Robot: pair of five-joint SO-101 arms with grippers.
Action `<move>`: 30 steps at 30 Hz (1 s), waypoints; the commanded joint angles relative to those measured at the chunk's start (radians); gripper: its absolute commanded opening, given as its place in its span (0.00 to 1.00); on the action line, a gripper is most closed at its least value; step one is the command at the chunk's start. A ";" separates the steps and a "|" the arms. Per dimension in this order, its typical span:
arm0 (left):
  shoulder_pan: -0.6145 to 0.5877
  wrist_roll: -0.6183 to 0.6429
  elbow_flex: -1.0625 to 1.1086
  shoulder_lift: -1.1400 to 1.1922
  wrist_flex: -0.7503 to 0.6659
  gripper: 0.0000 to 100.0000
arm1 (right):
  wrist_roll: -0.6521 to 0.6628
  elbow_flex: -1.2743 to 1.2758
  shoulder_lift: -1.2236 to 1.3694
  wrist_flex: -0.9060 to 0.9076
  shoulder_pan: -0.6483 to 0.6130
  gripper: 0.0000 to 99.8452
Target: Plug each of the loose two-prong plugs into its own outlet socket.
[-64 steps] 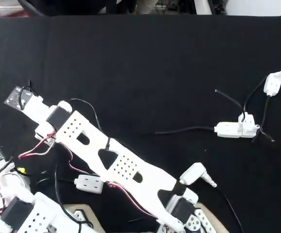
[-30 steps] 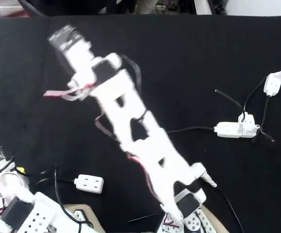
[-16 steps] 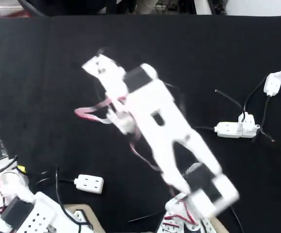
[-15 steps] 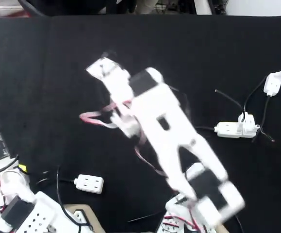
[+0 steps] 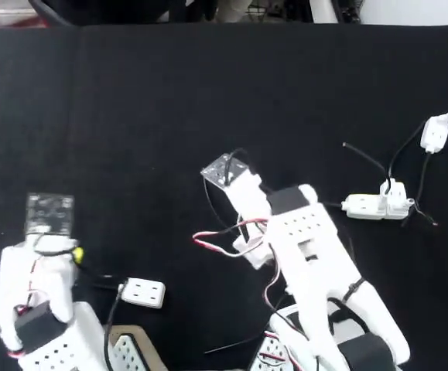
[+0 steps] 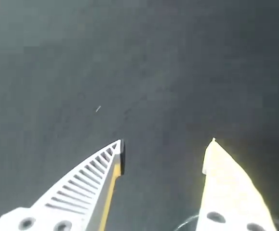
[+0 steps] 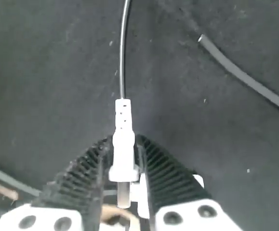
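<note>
White two-prong plug [image 7: 123, 161] clamped in right gripper [image 7: 122, 140], long axis along jaws, cord [image 7: 124, 48] running out ahead. Free outlet socket [image 5: 142, 291] lies at 7 o'clock of this arm in high view, nearer left gripper [image 6: 166, 142]: wide open, empty.

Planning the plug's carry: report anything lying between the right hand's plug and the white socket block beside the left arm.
Nothing visible lies between the plug in the right hand and the socket block; the left arm stands close beside it.
</note>
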 commanded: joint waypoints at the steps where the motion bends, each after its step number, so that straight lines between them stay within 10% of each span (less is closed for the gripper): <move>1: 0.156 -0.084 -0.015 0.006 -0.028 0.27 | -0.040 0.047 -0.031 -0.115 0.011 0.01; 13: 0.573 -0.285 -0.186 0.054 0.160 0.27 | -0.005 0.160 -0.025 -0.238 0.092 0.01; 24: 0.858 -0.468 -0.303 0.629 0.193 0.16 | -0.005 0.168 -0.025 -0.249 0.094 0.01; 30: 0.929 -0.612 -0.312 0.738 0.209 0.33 | -0.005 0.168 -0.024 -0.250 0.094 0.01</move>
